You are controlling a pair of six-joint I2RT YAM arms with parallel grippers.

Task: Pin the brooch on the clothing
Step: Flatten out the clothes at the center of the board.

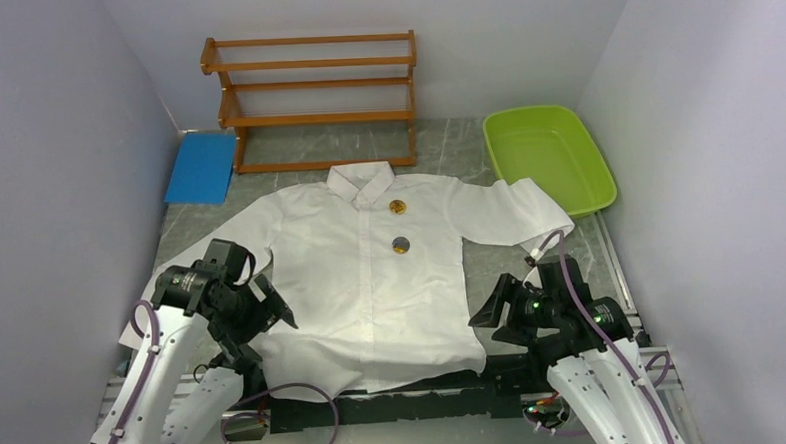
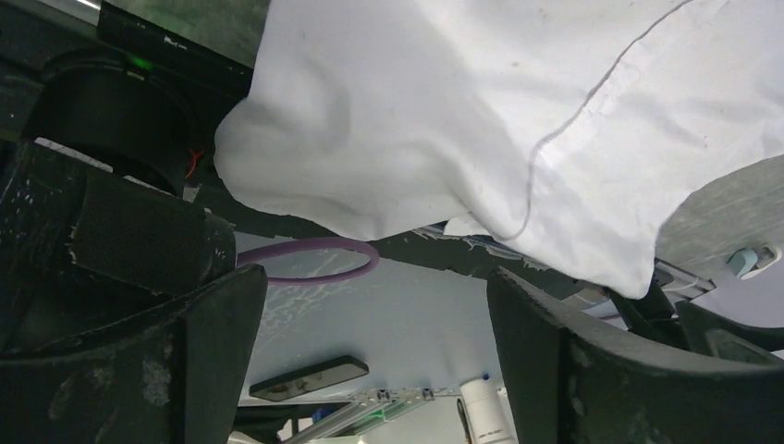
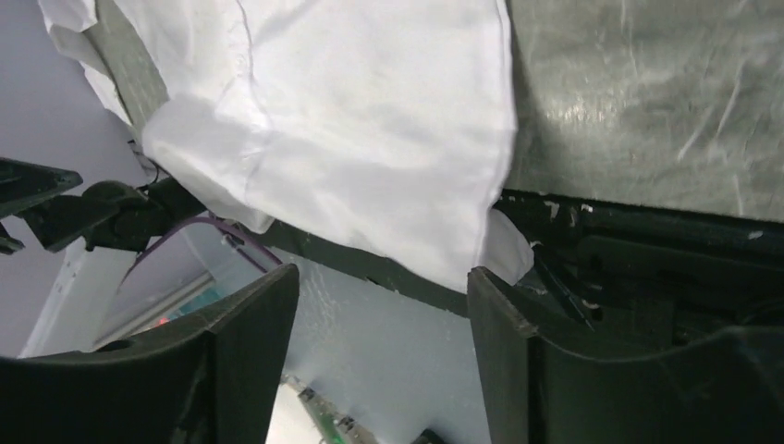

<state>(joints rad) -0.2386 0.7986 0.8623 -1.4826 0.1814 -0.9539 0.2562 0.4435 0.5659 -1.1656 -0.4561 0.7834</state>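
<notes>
The white long-sleeved shirt (image 1: 362, 283) lies flat on the table, collar at the far side. A gold round brooch (image 1: 397, 207) sits on its chest below the collar, and a second round grey-and-gold brooch (image 1: 401, 245) lies lower, to the right of the placket. My left gripper (image 1: 275, 302) is open and empty at the shirt's left hem side. My right gripper (image 1: 481, 313) is open and empty at the shirt's right hem corner. The left wrist view shows the shirt hem (image 2: 481, 111) above wide-apart fingers (image 2: 573, 370). The right wrist view shows the hem corner (image 3: 370, 139) above open fingers (image 3: 504, 361).
A wooden rack (image 1: 313, 95) stands at the back. A blue mat (image 1: 201, 167) lies at the back left. A green tub (image 1: 549, 155) stands at the back right. Grey walls close in both sides. Purple cables (image 1: 278, 427) loop at the near edge.
</notes>
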